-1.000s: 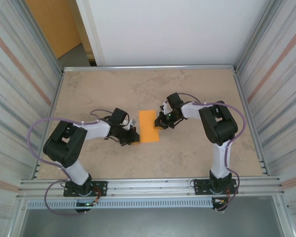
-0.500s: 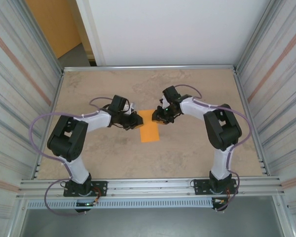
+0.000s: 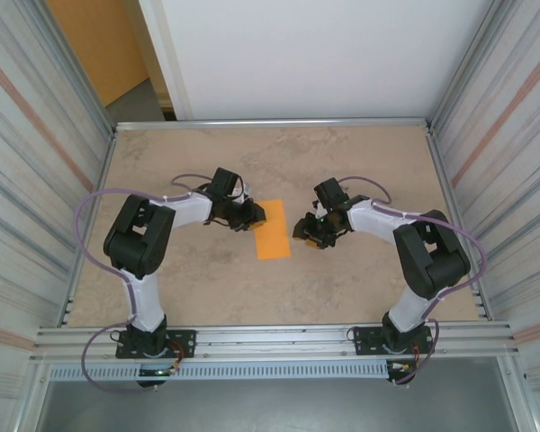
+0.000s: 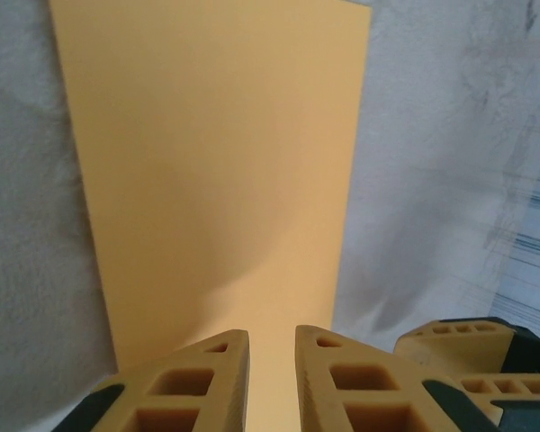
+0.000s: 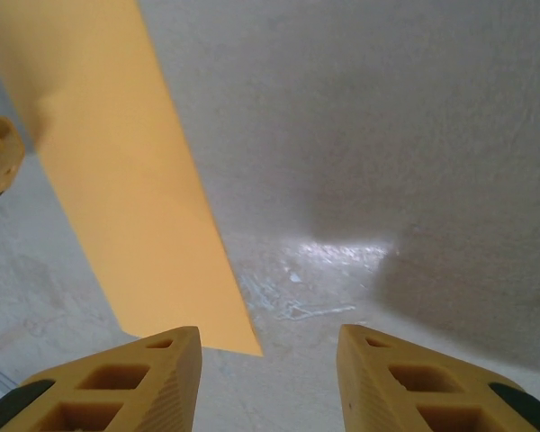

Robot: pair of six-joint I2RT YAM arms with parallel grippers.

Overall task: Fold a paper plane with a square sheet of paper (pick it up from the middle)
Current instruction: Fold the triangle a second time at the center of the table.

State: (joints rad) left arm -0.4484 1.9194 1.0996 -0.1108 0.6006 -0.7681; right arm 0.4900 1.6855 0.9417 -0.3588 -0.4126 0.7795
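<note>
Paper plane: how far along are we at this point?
Done: the square sheet of paper lies flat as a narrow rectangle, seemingly folded in half. In hand: nothing; the left gripper is over its far end, the right gripper over bare table beside it, both open. Left: all angled folds; no pointed nose shows.

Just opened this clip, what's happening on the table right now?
Two robot arms are working on a thin bright-orange sheet of paper, folded into a narrow rectangle and lying flat on the beige table. The left gripper sits low over the sheet's far left corner, jaws a narrow gap apart. The right gripper is just off the right edge, jaws open and empty. Neither appears to grip it.
</note>
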